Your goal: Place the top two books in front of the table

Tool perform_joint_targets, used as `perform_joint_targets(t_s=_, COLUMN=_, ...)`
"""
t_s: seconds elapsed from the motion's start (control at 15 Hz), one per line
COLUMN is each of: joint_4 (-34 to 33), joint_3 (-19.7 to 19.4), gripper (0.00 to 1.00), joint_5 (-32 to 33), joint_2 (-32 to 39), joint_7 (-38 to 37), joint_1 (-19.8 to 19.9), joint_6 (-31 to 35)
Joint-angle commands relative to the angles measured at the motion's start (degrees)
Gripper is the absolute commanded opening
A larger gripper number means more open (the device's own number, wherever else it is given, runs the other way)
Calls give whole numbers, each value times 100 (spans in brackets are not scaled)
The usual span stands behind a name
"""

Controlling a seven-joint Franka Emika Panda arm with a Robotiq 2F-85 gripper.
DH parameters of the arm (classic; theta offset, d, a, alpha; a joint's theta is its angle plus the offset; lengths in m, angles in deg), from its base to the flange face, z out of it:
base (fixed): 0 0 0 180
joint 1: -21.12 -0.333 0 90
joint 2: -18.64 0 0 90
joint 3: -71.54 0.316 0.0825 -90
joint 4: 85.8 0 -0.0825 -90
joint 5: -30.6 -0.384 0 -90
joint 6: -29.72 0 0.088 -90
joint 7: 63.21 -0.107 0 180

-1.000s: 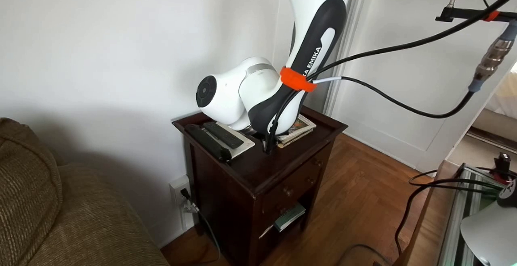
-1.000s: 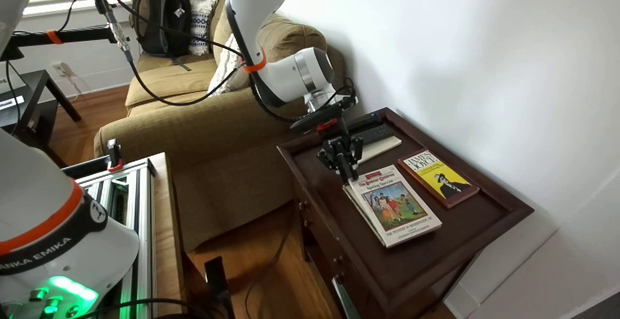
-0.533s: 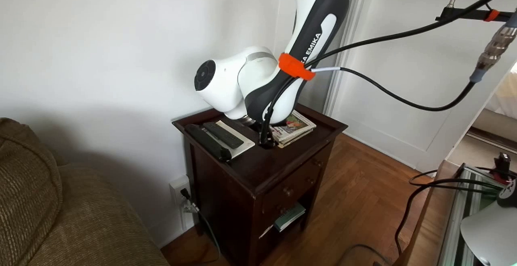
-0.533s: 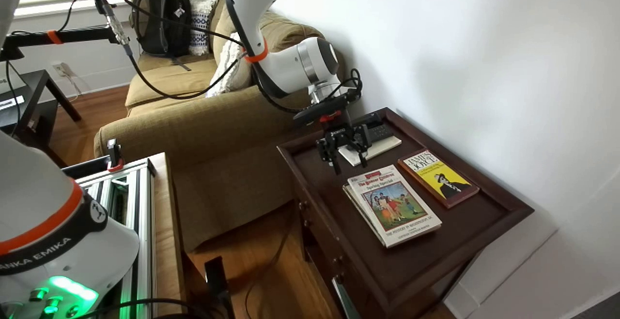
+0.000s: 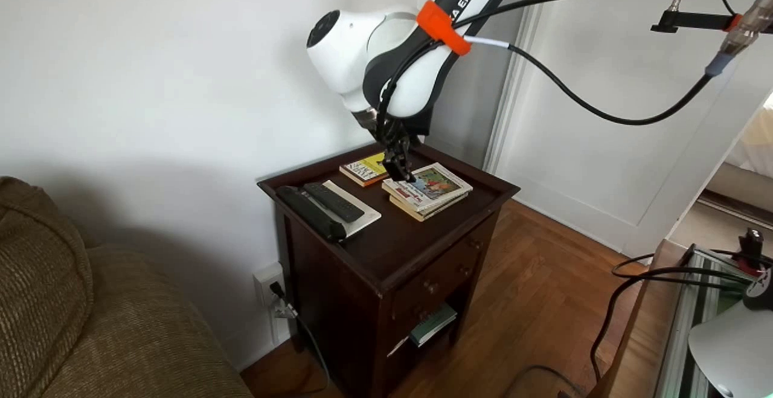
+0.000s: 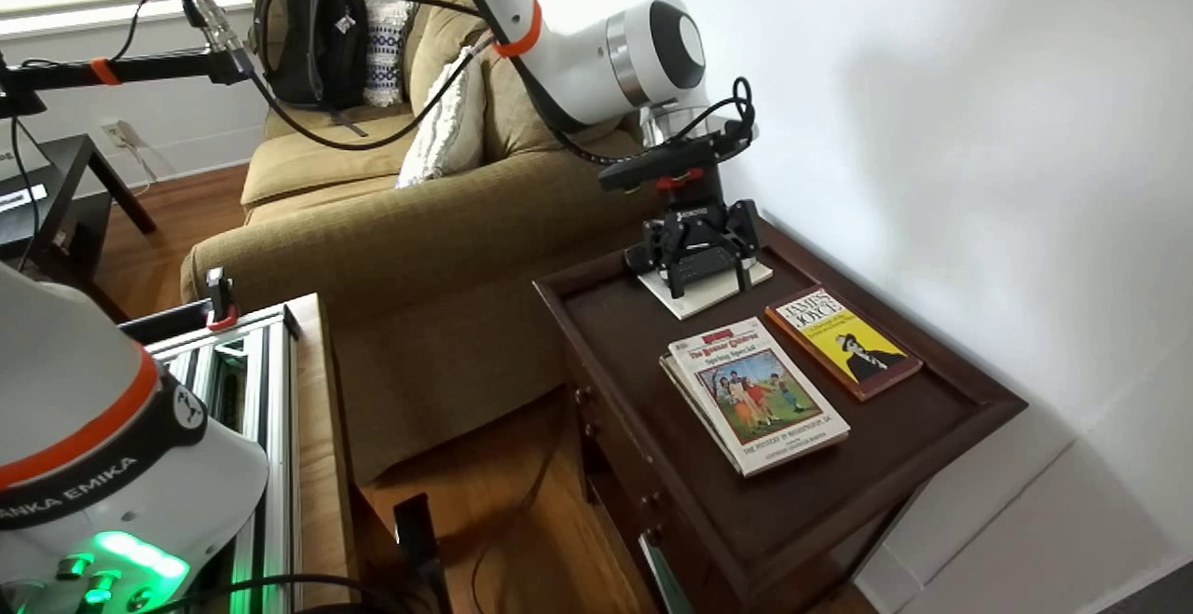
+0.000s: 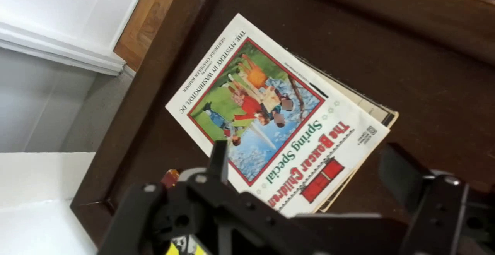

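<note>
Rising clear of books (image 6: 760,398), hand (image 6: 708,282) spread wider.

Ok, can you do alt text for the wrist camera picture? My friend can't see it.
A Boxcar Children book, slanted and nearly upside down, lies on at least one more book on a dark wooden table. The robot's black gripper shows along the bottom, open and holding nothing. Behind it, a bit of a yellow book peeks out.

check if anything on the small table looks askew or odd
Slightly: the top book sits askew, turned so that a book underneath pokes out past one of its long edges. Nothing else stands out.
</note>
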Motion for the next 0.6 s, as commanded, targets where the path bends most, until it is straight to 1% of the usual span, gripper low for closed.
perform_joint_targets(t_s=0.0, joint_4=258, joint_3=-102, gripper=100, joint_5=-452, joint_2=-586, joint_7=197, joint_1=279, joint_6=386)
perform_joint_targets(t_s=0.2, joint_4=339, joint_3=-203, gripper=100, joint_5=-930, joint_2=-951, joint_7=88, joint_1=487, joint_6=841)
perform_joint_targets(t_s=0.4, joint_4=408, joint_3=-323, gripper=100, joint_5=-1637, joint_2=-1237, joint_7=85, joint_1=638, joint_6=1168)
perform_joint_targets(t_s=0.53, joint_4=448, joint_3=-410, gripper=100, joint_5=-2164, joint_2=-1366, joint_7=26, joint_1=674, joint_6=1248)
